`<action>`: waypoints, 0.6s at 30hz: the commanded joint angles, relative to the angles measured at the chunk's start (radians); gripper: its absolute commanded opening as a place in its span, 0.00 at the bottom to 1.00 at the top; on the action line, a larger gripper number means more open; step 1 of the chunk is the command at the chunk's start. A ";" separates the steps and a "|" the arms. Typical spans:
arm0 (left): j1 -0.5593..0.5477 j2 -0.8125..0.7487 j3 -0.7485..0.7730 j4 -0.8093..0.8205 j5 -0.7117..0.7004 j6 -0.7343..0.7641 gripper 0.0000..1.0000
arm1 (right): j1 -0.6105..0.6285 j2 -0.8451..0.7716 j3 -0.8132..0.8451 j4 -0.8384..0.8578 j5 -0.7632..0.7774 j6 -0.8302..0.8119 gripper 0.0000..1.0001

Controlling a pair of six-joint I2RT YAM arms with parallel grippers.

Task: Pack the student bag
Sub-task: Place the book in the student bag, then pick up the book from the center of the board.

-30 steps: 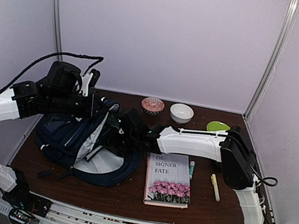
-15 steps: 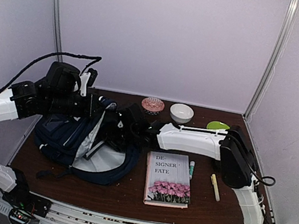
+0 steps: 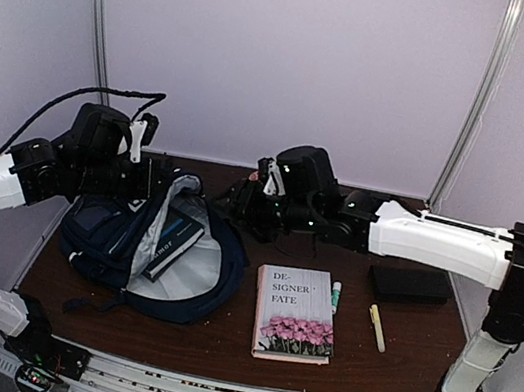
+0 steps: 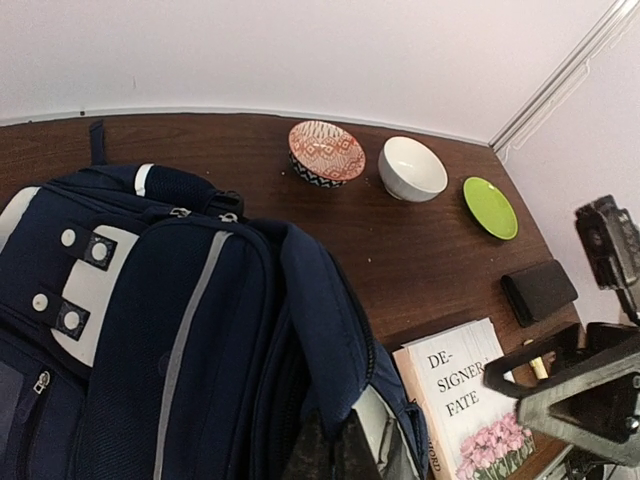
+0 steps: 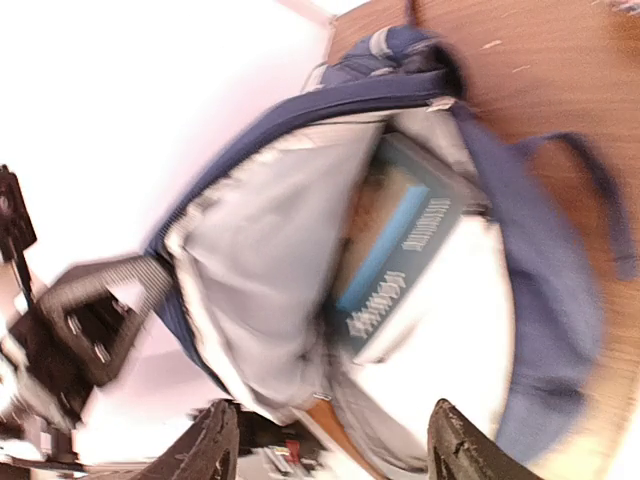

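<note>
Withdrawn from the student bag [image 3: 146, 247] since a second ago, the right arm is now stretching across above the table [image 3: 217, 335], uncovering a black case [image 3: 411, 285]; at the left, the left tool [image 3: 148, 181] is pressing together on the bag's upper rim, holding the mouth lifted; the bag is lying at the table's left, navy fabric with white patches and a pale stripe, its grey lining gaping and dark straps trailing toward the near edge; a dark teal book [image 3: 170, 246] is resting slanted inside it; just right of the bag, the right tool [image 3: 240, 207] is hanging with its fingers spread and nothing between them; a glossy flowered book [image 3: 294, 313] is lying flat beside the bag, then a slim pen [image 3: 335, 295], a yellow marker [image 3: 377, 328] and the matte rectangular case; along the back, a patterned bowl [image 4: 327, 152], a smooth white bowl [image 4: 412, 168] and a flat green plate [image 4: 490, 207] are sitting in a row, with the right arm blocking them from above.
</note>
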 commanded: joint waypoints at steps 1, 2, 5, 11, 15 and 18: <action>0.015 -0.063 -0.008 0.064 -0.045 0.037 0.00 | -0.034 -0.240 -0.199 -0.092 0.148 -0.162 0.66; 0.015 -0.069 -0.025 0.066 -0.039 0.044 0.00 | -0.042 -0.306 -0.266 -0.095 0.187 -0.180 0.67; 0.014 -0.079 -0.080 0.078 -0.004 0.065 0.00 | -0.058 -0.486 -0.478 -0.103 0.314 -0.189 0.72; 0.014 -0.099 -0.156 0.071 0.016 0.084 0.00 | -0.163 -0.715 -0.874 -0.056 0.210 -0.070 0.82; 0.014 -0.130 -0.185 0.017 -0.057 0.096 0.00 | -0.196 -0.810 -1.091 0.131 0.159 0.043 0.86; 0.014 -0.144 -0.209 -0.016 -0.080 0.092 0.00 | -0.199 -0.801 -1.173 0.227 0.142 0.107 0.87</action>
